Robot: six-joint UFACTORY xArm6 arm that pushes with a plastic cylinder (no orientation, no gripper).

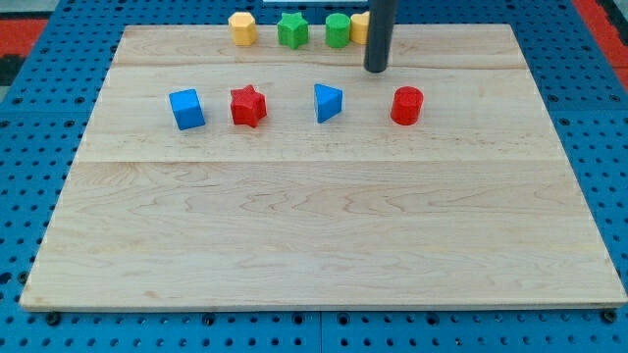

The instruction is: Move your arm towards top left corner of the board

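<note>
Most of the travel left: my tip (377, 70) sits near the board's (294, 245) top edge but right of centre, just below the green cylinder (338, 30) and a partly hidden yellow block (359, 26), well apart from the top left corner (128, 31). Yellow hexagon (242, 28) and green star (291, 29) line the top edge on the way; blue cube (186, 108), red star (248, 106), blue wedge (327, 102), red cylinder (406, 105) in a lower row. No claw fitted, bare rod, holding nothing. No containers anywhere.
</note>
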